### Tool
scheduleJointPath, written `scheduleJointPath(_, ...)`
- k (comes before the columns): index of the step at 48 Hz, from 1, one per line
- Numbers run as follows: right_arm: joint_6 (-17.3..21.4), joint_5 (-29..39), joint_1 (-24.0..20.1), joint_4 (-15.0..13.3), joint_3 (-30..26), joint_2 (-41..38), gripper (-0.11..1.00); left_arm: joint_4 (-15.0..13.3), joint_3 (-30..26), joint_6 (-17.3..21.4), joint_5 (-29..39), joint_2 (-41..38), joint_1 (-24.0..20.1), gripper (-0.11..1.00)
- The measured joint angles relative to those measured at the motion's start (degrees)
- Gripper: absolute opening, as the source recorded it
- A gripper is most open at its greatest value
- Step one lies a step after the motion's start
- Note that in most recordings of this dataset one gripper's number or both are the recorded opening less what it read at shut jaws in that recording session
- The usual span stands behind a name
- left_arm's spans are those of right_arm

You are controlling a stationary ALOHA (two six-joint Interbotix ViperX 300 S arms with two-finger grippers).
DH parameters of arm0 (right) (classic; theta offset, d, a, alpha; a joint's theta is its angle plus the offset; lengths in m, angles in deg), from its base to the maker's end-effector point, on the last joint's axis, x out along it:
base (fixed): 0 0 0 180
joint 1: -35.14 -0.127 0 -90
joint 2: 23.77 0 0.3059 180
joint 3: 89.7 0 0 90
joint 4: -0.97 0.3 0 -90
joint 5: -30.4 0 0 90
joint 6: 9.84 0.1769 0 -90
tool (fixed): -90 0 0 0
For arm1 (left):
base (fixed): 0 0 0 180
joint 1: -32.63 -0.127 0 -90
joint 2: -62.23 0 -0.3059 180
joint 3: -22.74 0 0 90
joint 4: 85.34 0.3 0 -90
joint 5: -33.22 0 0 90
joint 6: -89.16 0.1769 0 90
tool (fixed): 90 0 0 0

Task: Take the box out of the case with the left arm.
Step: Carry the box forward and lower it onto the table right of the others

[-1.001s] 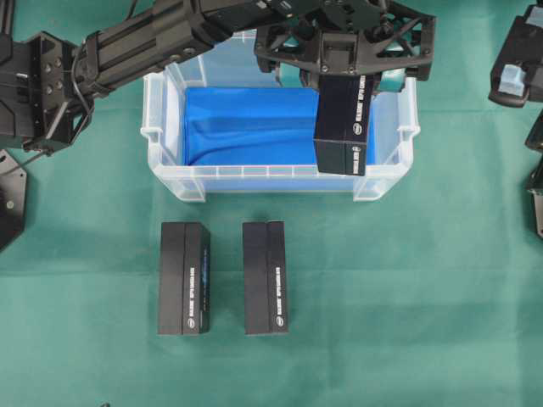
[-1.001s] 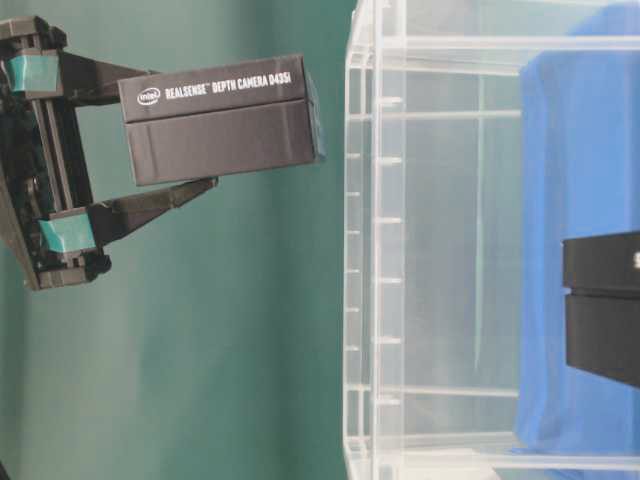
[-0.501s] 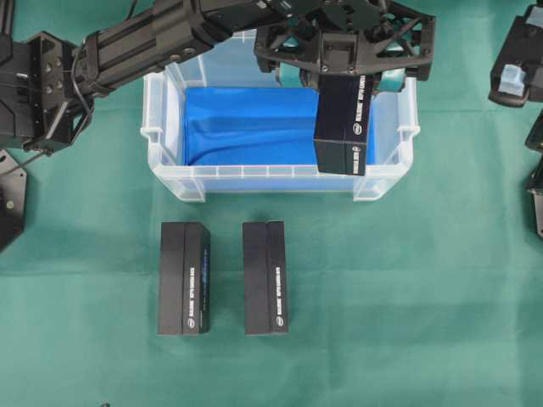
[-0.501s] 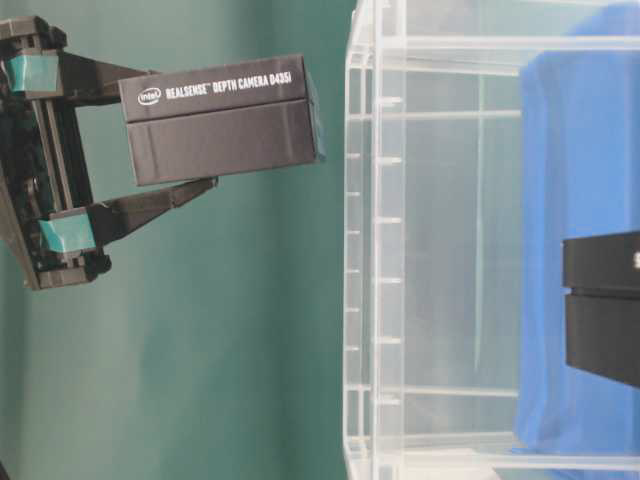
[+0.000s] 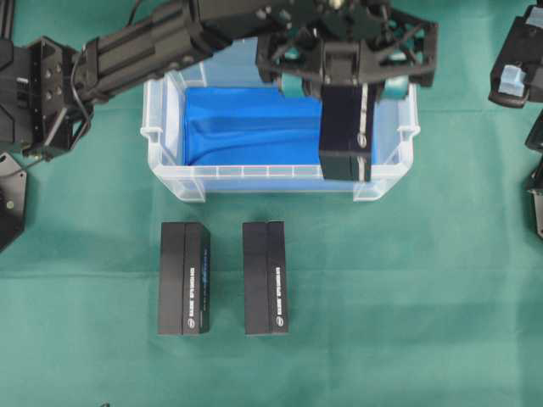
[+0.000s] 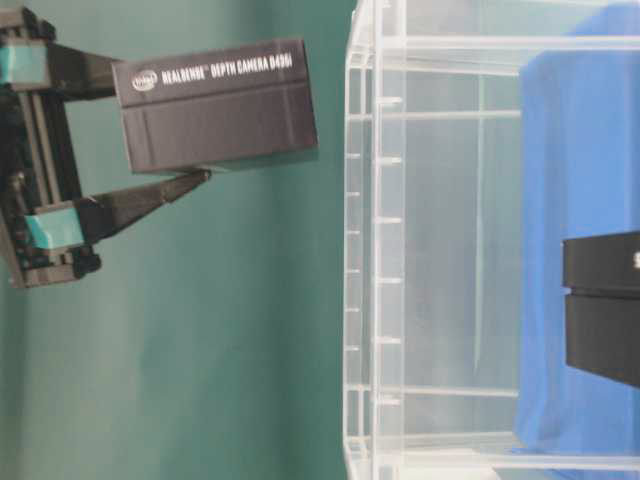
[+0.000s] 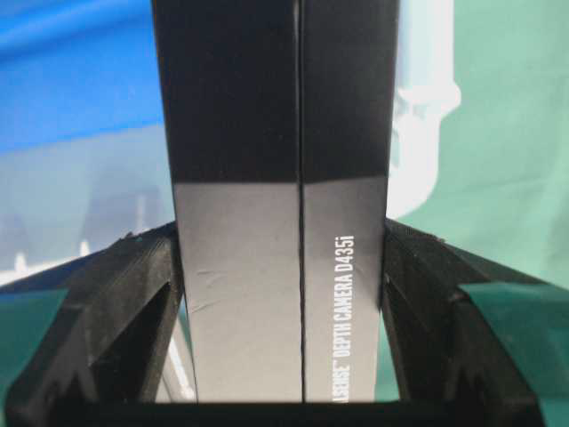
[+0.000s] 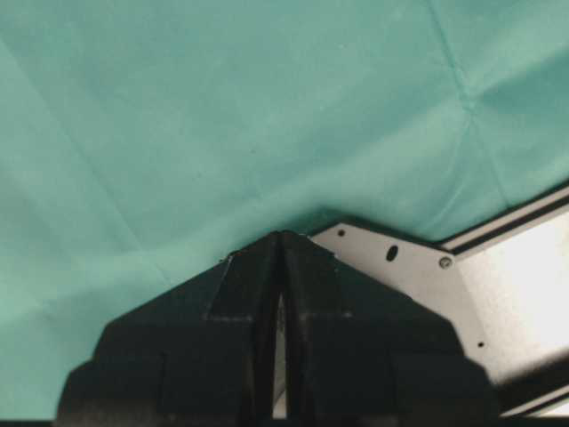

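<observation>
My left gripper (image 5: 344, 89) is shut on the black box (image 5: 346, 136), with a finger pressed against each long side (image 7: 282, 236). The box (image 6: 215, 105) carries white "DEPTH CAMERA D435i" lettering and hangs in the air, apart from the rim of the case (image 6: 420, 250). From overhead it hovers over the front right corner of the clear case (image 5: 254, 174), whose bottom is lined with a blue cloth (image 5: 246, 127). No other box shows inside the case. My right gripper (image 8: 280, 240) is shut on nothing, over green cloth.
Two more black boxes (image 5: 184, 278) (image 5: 265, 278) lie side by side on the green table cloth in front of the case. The right arm (image 5: 513, 76) with its pale blue block rests at the far right edge. A metal plate (image 8: 498, 294) lies under the right gripper.
The left gripper has kept the box at the same height above the case rim. It has also turned the box straighter and carried it a little toward the front right.
</observation>
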Motion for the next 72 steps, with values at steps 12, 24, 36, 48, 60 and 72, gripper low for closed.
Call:
scheduleJointPath(12, 0.0, 0.0, 0.0, 0.0, -0.09, 0.0, 0.0, 0.26, -0.18, -5.98, 0.09, 0.0, 5.54, 0.6)
scheduleJointPath(24, -0.09, -0.09, 0.0, 0.0, 0.0, 0.0, 0.0, 0.26, -0.18, -11.78, 0.0, 0.0, 10.63, 0.6)
scheduleJointPath(36, -0.09, 0.0, 0.0, 0.0, 0.0, 0.0, 0.0, 0.53, -0.18, -17.93, 0.09, -0.44, 15.56, 0.6)
scheduleJointPath(48, 0.09, 0.0, 0.0, 0.18, 0.0, 0.0, 0.0, 1.23, -0.18, -18.72, 0.0, -0.44, 17.05, 0.6)
scheduleJointPath(60, 0.35, 0.09, 0.0, 0.26, 0.0, 0.26, 0.0, 2.72, 1.14, -18.63, 0.09, -0.44, 16.88, 0.6)
scheduleJointPath(72, 0.35, 0.09, 0.0, 0.26, 0.0, 0.26, 0.0, 2.99, 8.61, -18.63, -3.25, -0.44, 16.88, 0.6)
